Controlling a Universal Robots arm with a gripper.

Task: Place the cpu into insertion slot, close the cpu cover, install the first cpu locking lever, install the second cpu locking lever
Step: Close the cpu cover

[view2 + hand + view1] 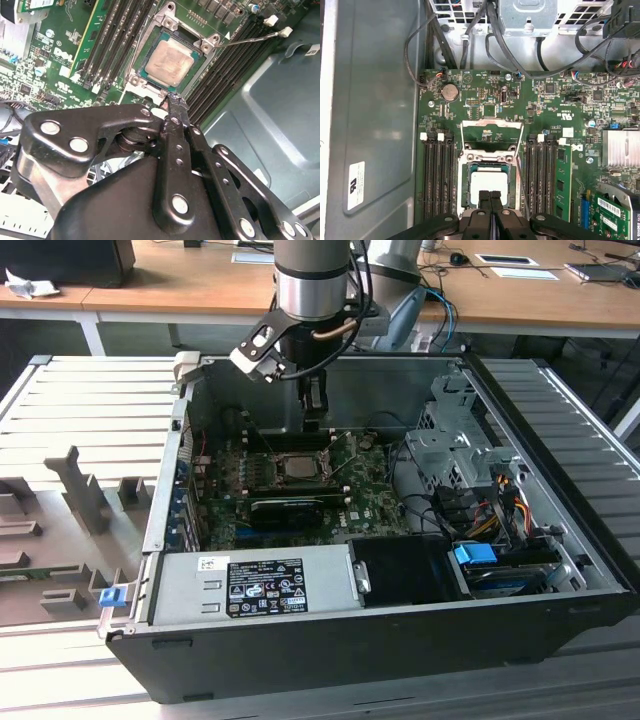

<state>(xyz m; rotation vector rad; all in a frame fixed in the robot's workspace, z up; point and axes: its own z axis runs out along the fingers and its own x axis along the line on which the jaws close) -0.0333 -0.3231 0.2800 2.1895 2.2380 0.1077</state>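
The cpu (169,61) lies flat in the insertion slot (298,462) on the green board, its pale face uncovered beside the cpu cover (166,21), which stands open. In the first wrist view the cpu (487,182) sits just beyond the fingertips, with the open cover (490,156) beyond it. A thin wire locking lever (250,38) sticks out from one socket corner, raised off the board. My gripper (172,98) is shut with nothing in it, its tip just off the socket's edge. Seen from outside, the gripper (316,423) hangs over the back of the socket.
Black memory slots (438,175) flank the socket on both sides. A black finned card (285,508) lies in front of it, with the power supply (255,585) nearer still. Cables and a drive cage (450,440) fill the exterior view's right. A silver heatsink (620,147) is on the board.
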